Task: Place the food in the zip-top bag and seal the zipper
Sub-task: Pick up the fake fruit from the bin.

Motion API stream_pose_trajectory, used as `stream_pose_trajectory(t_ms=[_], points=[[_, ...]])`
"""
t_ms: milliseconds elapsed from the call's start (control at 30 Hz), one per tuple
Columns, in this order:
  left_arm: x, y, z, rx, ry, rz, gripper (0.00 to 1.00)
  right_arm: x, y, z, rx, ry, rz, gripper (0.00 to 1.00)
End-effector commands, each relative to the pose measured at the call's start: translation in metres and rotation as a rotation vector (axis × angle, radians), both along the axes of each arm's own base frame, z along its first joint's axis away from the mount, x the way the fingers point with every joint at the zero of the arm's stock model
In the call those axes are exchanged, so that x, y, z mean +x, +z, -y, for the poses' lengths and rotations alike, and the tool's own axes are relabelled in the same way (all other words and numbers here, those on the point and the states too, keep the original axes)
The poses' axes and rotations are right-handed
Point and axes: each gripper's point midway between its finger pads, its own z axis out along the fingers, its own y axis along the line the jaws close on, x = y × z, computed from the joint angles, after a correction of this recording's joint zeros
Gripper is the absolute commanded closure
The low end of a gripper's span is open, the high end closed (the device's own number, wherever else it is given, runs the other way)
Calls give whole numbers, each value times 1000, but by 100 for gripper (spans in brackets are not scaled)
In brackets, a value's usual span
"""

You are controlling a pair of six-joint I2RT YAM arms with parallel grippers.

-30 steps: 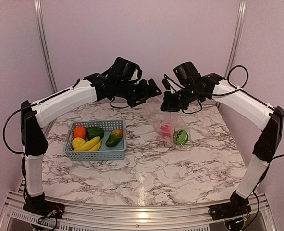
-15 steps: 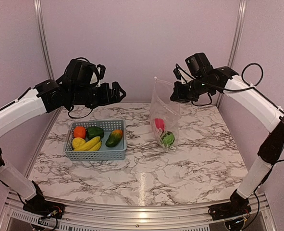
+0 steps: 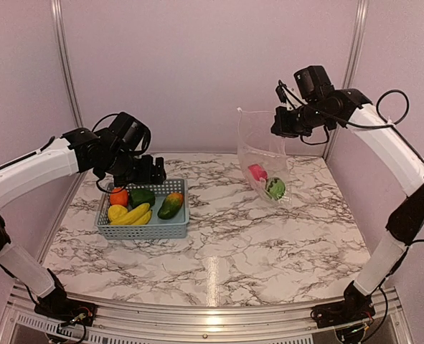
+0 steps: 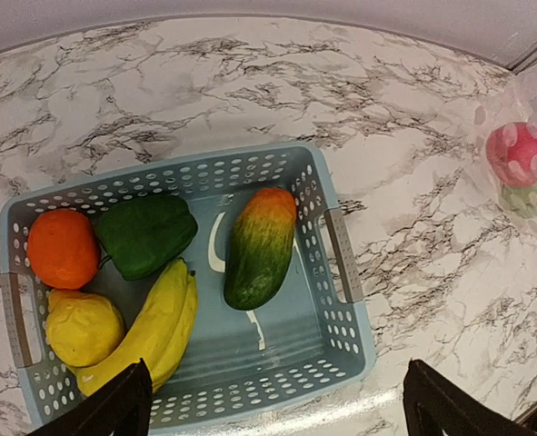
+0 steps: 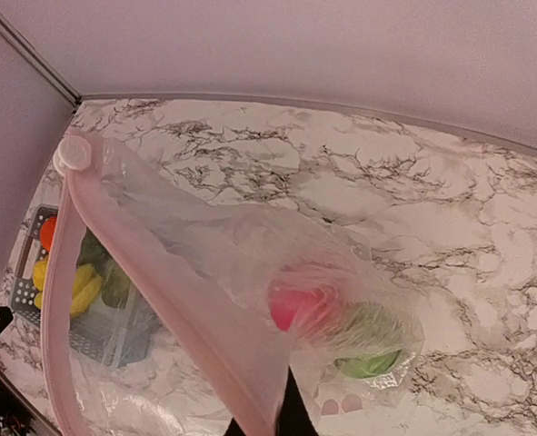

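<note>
Pinched only at its rim by the right gripper [image 5: 266, 420], the zip-top bag [image 5: 186, 227] might slip (apple [image 5: 297, 309] and melon [image 5: 370, 361] weigh it), while the left gripper [image 4: 275, 386] hovers wide-open.

Table [image 4: 250, 82] was noted white, marbled with grey-black veins. Basket [image 4: 348, 318] was recorded grey-blue, dotted with perforations. Within it were logged: orange [image 4: 62, 248] at 9 o'clock, dark green pepper [image 4: 145, 234] at 11, yellow lemon [image 4: 84, 328] at 8, yellow banana [image 4: 154, 327] at 7, and mango [image 4: 261, 247], shaded green to orange-red, at 2. Zip-top bag [image 5: 195, 227] was seen clear, zipper [image 5: 47, 318] pale pink; apple [image 5: 300, 307] pink-red and melon [image 5: 368, 359] green inside.
</note>
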Motion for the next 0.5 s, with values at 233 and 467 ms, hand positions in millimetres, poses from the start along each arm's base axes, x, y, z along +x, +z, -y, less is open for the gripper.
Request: stream_pose_trajectory(t_ms=[233,467], points=[[-27,-35,-76,313,76,-102,1,-15,-20,9,60,2,-21,100],[-30,-5,-71,201,8,42,1,-18,-32,5,63,22,-43,100]])
